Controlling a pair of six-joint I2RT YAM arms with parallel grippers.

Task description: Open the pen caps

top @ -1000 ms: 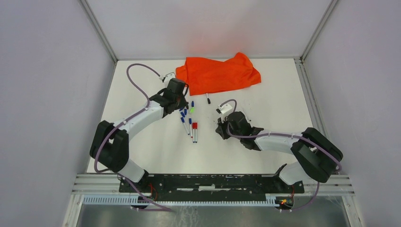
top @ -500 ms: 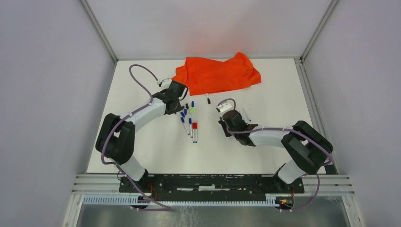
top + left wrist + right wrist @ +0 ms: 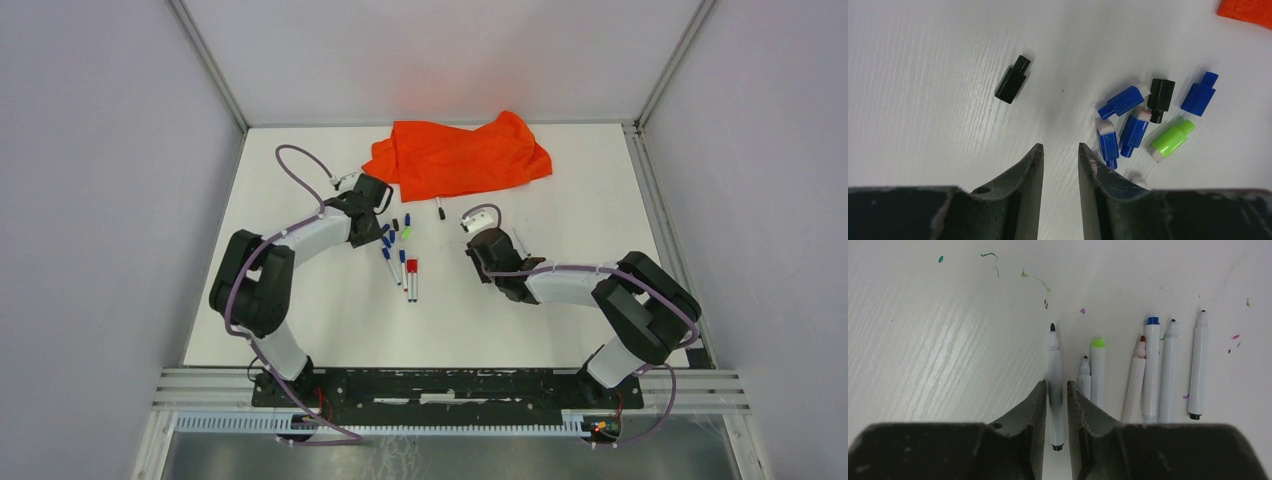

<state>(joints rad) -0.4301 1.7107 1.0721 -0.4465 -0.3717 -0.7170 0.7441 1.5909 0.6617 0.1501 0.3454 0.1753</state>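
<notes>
surface: white table (image 3: 330,310) | on it: pen caps (image 3: 1134,131), uncapped pens (image 3: 1151,375), orange cloth (image 3: 460,158) (crumpled)

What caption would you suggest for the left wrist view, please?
Left claw, open, near loose blue, black and green cylindrical plastic pen caps on white table.

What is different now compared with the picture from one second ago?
The right gripper, slightly open around a white pen barrel, moved a little toward the far edge, and its arm folded in. The left arm also folded in; the left gripper moved lower. The pen caps and orange cloth stayed.
</notes>
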